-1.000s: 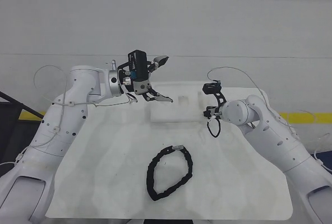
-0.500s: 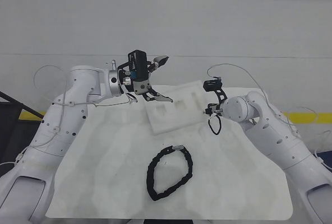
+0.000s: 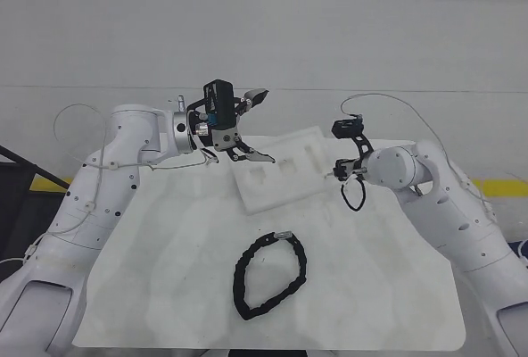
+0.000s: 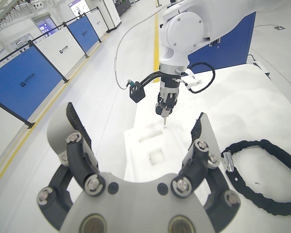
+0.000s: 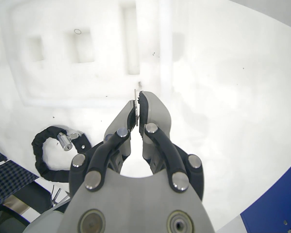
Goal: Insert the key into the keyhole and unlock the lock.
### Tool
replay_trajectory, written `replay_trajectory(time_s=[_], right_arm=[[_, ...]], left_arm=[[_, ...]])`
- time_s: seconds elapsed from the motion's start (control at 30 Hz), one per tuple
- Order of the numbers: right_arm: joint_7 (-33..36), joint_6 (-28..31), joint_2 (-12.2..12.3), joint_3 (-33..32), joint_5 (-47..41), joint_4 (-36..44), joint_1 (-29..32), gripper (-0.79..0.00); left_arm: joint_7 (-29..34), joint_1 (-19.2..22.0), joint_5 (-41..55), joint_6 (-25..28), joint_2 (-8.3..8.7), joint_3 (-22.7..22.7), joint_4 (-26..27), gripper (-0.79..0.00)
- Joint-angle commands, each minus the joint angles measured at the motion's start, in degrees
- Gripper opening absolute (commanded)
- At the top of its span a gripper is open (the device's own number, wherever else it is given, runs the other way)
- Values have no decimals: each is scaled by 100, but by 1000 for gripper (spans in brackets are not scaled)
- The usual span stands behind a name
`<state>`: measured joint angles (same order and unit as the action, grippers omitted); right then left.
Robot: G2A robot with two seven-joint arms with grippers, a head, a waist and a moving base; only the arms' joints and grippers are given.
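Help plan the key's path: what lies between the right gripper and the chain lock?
A corner of the foam tray, then bare table; the top view shows it.

Bright, even light, white table (image 3: 157, 268) and foam (image 5: 50, 78) washed out, faint shadows, wrist views bowed at edges.

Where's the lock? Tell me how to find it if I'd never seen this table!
Start at the white table. Near its middle, closer to the robot than the white foam tray, lies the lock, a black loop. Its shiny silver cylinder stands out; the table and tray around it are white.
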<state>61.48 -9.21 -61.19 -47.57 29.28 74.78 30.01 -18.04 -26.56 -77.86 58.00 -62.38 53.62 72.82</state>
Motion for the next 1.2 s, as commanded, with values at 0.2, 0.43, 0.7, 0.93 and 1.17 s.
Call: replay_trajectory(time_s=[0.2,0.43,0.7,0.93,1.17], right_arm=[[-67,97,332,-1498,-1224,768,931,-785],[149,423,511,-2528,-2288,1440,1543,-785],[810,1063,652,-3315,-3314,1904,1934,-785],[1332,1605,774,-3896,-3865,2041,2263,-785],[1370,1664,856,-4318,-4285,2203,2491,-785]], left_arm=[[0,0,0,0,0,0,0,0],[0,0,0,0,0,0,0,0],[0,0,0,0,0,0,0,0],[0,0,0,0,0,0,0,0],[0,0,0,0,0,0,0,0]])
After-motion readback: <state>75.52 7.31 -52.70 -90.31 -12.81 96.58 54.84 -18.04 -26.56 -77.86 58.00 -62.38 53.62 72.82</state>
